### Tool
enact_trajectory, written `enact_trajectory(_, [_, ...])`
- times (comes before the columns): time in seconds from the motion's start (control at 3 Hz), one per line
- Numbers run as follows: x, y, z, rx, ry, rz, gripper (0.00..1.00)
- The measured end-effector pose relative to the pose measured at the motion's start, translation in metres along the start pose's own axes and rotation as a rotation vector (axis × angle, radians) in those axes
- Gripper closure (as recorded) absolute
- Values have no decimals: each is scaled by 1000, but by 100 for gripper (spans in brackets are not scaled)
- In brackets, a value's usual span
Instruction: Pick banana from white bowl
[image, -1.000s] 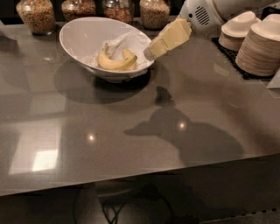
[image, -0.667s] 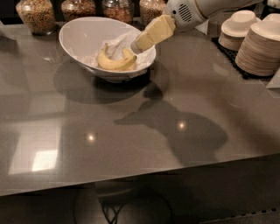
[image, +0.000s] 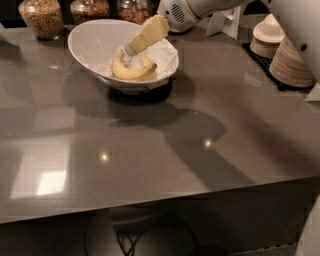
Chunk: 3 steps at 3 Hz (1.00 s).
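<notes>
A large glossy white bowl (image: 90, 40) with a slanted rim stands at the back left of the grey table. A yellow banana (image: 133, 71) lies inside it on crumpled white paper. My gripper (image: 131, 47) reaches in from the upper right, over the bowl's right rim. Its cream-coloured fingers (image: 148, 32) point down and left, with the tips above the banana's upper side.
Three glass jars of grains (image: 44, 17) stand behind the bowl. Stacks of beige paper bowls (image: 298, 60) and plates (image: 267, 36) sit at the right edge on a dark mat. The grey table (image: 150, 150) stretches to its front edge (image: 150, 202).
The gripper has moved left, from beside the bowl's right rim to above the bowl, over the banana. The banana has not moved.
</notes>
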<state>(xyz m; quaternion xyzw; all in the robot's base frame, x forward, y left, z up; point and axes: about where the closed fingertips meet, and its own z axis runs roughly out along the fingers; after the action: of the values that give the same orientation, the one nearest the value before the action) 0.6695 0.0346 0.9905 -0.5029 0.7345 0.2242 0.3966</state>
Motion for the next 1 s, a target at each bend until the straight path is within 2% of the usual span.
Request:
enact_trajectory(0.67, [-6,11,41,-78,6,-2,0])
enact_trajectory(1.0, [2,16,56,-86,61,7,0])
